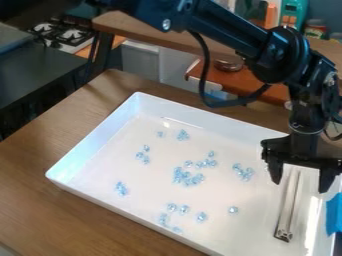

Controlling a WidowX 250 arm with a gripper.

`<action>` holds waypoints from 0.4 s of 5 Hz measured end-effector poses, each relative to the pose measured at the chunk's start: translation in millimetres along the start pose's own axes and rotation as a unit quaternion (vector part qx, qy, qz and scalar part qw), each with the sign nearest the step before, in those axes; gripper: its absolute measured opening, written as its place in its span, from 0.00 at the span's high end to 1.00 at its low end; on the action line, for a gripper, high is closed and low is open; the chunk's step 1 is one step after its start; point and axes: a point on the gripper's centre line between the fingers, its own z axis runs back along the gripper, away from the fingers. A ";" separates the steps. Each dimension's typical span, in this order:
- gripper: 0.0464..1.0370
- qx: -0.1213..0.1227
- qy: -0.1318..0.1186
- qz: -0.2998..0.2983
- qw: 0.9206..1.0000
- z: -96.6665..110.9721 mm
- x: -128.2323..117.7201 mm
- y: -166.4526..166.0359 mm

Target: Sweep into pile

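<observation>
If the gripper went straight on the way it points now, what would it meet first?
Pointing down, the gripper would likely meet the pale bar first, or the white tray beside it; depth is unclear from this angle.

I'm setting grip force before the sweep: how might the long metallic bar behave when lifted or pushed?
The bar looks stiff, since its long edges run straight. It would probably slide rather than roll, given its flat, squared shape. Its smooth, shiny surface might slip a little, and the glossy white tray may offer little friction.
</observation>
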 end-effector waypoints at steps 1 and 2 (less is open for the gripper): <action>0.04 0.010 0.016 0.001 1.000 -14.0 -7.4 4.9; 0.04 0.014 0.022 0.000 1.000 -20.3 -10.9 7.5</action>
